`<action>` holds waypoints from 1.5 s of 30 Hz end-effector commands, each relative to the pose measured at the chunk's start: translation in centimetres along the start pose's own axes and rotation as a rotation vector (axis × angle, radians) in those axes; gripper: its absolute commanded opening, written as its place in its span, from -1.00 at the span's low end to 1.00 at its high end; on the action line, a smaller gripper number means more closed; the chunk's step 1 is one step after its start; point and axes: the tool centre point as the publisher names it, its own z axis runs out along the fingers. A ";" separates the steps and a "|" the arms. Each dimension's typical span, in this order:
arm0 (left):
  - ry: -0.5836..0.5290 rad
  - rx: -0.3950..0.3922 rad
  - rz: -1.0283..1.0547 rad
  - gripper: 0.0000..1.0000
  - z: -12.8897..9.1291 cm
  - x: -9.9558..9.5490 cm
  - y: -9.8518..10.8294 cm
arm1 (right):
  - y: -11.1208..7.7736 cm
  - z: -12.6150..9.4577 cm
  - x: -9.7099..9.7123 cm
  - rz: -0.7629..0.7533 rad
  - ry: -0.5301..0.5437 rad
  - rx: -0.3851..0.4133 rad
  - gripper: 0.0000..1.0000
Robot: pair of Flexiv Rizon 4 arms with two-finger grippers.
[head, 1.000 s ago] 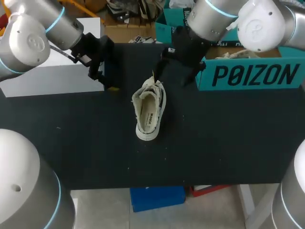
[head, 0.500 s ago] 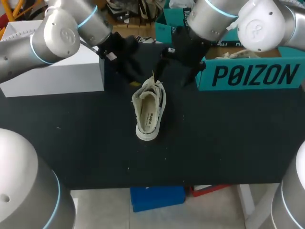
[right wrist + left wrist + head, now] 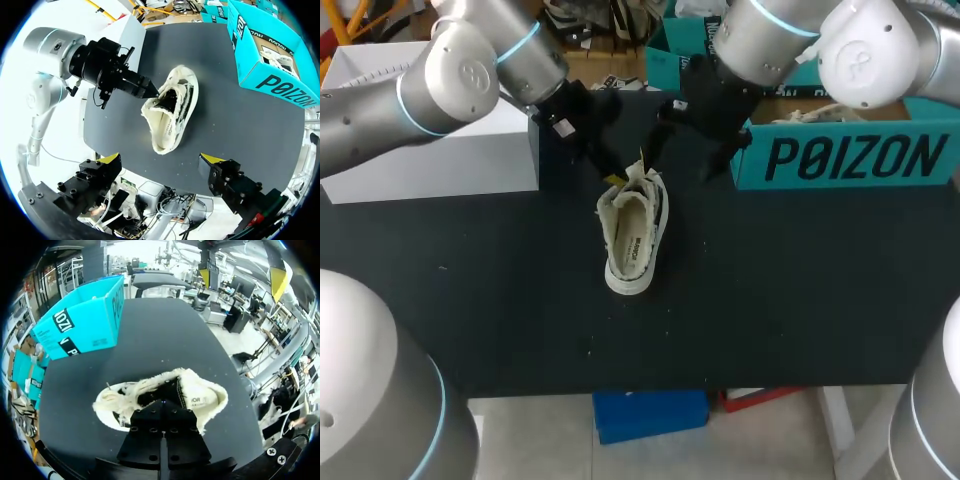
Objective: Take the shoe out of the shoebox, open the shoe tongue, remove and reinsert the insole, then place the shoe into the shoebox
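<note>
One big black table (image 3: 800, 290) carries everything. At its far right we've got the teal shoebox (image 3: 850, 160), top open, and at the far left a white box (image 3: 430, 160). The cream shoe (image 3: 632, 240) is out of the shoebox, standing on its sole near the table's middle with its opening up. Our left gripper (image 3: 615, 178) has its fingers pressed together, tips right at the rim of the shoe's opening; we can't tell if any fabric is pinched. Our right gripper (image 3: 160, 159) hangs above the shoe, spread wide, holding nothing.
</note>
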 end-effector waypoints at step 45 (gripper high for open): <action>-0.116 0.021 -0.039 1.00 -8.8 8.1 3.8 | 0.0 0.0 0.0 0.000 -0.001 0.000 1.00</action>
